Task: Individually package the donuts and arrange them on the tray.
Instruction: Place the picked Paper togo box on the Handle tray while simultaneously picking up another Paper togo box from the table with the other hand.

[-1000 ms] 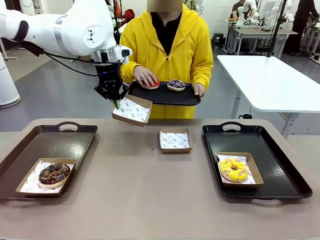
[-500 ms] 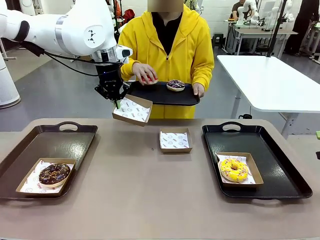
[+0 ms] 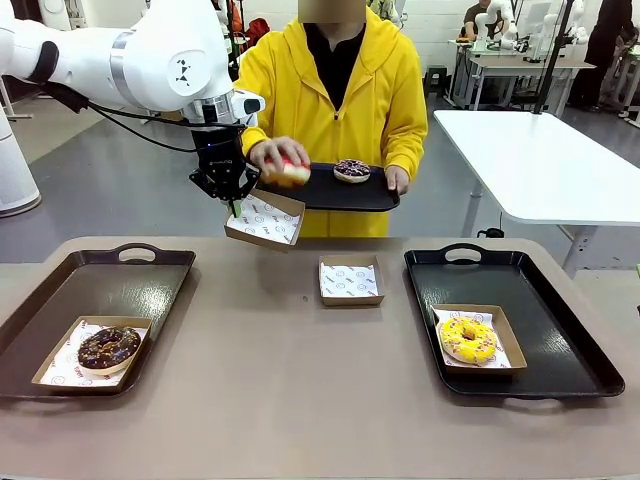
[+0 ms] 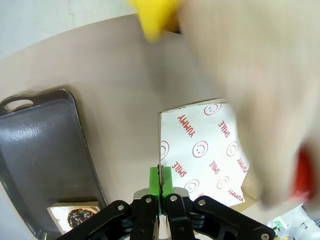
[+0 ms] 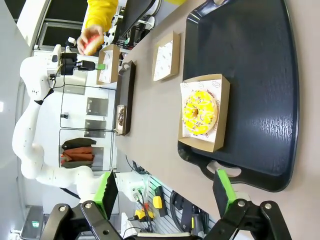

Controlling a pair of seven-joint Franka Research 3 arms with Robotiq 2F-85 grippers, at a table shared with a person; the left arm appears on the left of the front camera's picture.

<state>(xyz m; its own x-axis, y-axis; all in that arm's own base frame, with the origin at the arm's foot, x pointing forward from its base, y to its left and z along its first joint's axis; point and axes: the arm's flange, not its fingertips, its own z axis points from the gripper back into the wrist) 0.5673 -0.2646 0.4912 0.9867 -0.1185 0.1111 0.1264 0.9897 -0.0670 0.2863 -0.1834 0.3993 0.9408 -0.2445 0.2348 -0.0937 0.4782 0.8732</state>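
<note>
Front view: left jaws pinch the rim of a paper-lined cardboard box (image 3: pixel 265 220), held off the surface (image 3: pixel 300 370); a person's hand (image 3: pixel 272 153) holds the red donut (image 3: pixel 293 173) just above it. Right jaws stand open, facing the boxed yellow donut (image 5: pixel 200 111).

In the left wrist view a person's hand (image 4: pixel 260 90) is a pale blur over the upper right of the frame. It hides the right side of the paper-lined box (image 4: pixel 200 145). We see the red donut (image 4: pixel 303 172) there only as a smear at the right edge, with no clear outline. At the bottom left the chocolate donut (image 4: pixel 81 218) is partly cut off by the body of the left tool (image 4: pixel 161 172). In the front view, upper middle, the hand covers most of the red donut. In the right wrist view the black tray (image 5: pixel 260 60) runs off the top edge. The chocolate donut, left of centre, is too small for us to make out any detail.
</note>
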